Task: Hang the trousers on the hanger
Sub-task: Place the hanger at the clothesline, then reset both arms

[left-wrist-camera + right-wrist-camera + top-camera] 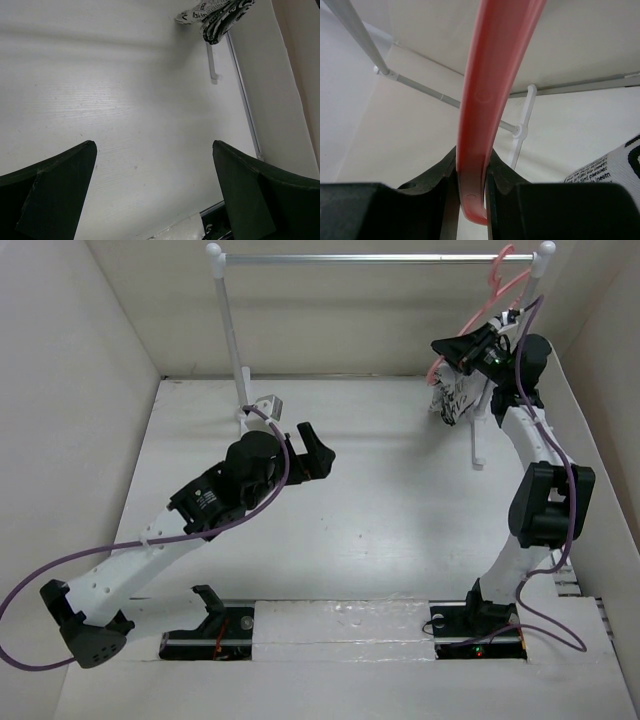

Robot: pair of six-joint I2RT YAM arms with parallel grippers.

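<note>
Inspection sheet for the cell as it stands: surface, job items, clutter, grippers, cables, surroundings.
Surface: white table, no stains seen.
Job's things: pink hanger with its hook at the right end of the rail; trousers bunched beneath it.
Clutter: none seen.
Grippers: left gripper open over the table; right gripper shut on the hanger.
Cables: purple cables, one looping off each arm.
Surroundings: white walls on three sides.

One hanger (481,100), one trousers (220,17) — one rail (380,257).
</note>
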